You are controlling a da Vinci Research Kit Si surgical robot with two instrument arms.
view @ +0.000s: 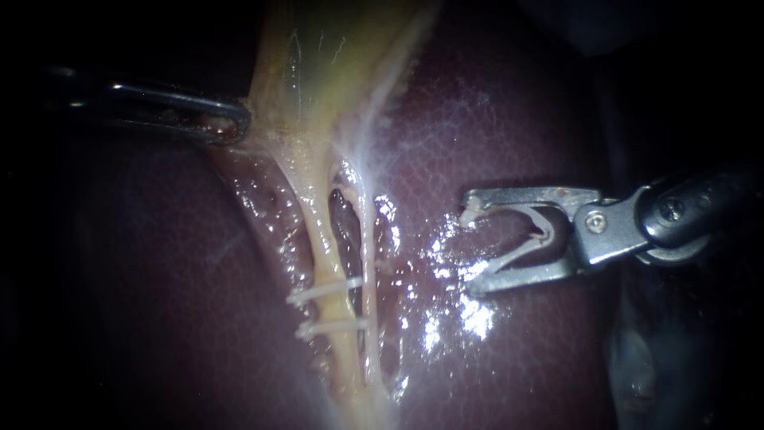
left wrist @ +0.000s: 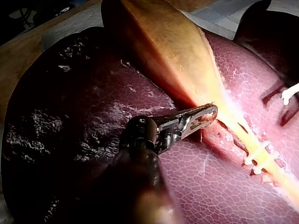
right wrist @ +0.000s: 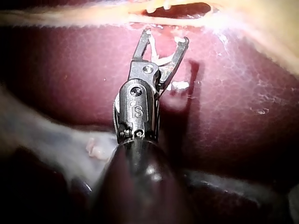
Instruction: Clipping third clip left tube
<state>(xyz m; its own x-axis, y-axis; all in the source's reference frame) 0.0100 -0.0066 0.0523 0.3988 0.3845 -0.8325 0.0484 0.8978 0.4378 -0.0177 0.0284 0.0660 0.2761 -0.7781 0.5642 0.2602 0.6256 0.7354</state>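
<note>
The yellowish left tube point(view: 322, 239) runs down from the gallbladder point(view: 334, 64), and a thinner right tube point(view: 368, 247) lies beside it. Two white clips point(view: 326, 291) point(view: 333, 326) cross the left tube low down. My right instrument point(view: 475, 247) hovers over the liver to the right of both tubes, apart from them. Its jaws stand wide apart, and a white clip point(view: 541, 231) sits between them touching both. In the right wrist view these jaws point(right wrist: 164, 38) point at the tubes, just short of them. My left instrument point(view: 231, 123) is shut on the gallbladder's edge point(left wrist: 201, 116).
Dark red liver point(view: 517, 119) surrounds the tubes, wet and glistening between them and my right instrument. A window point(view: 342, 215) gapes between the two tubes. The left wrist view shows the two placed clips point(left wrist: 259, 156) ahead of the left jaws.
</note>
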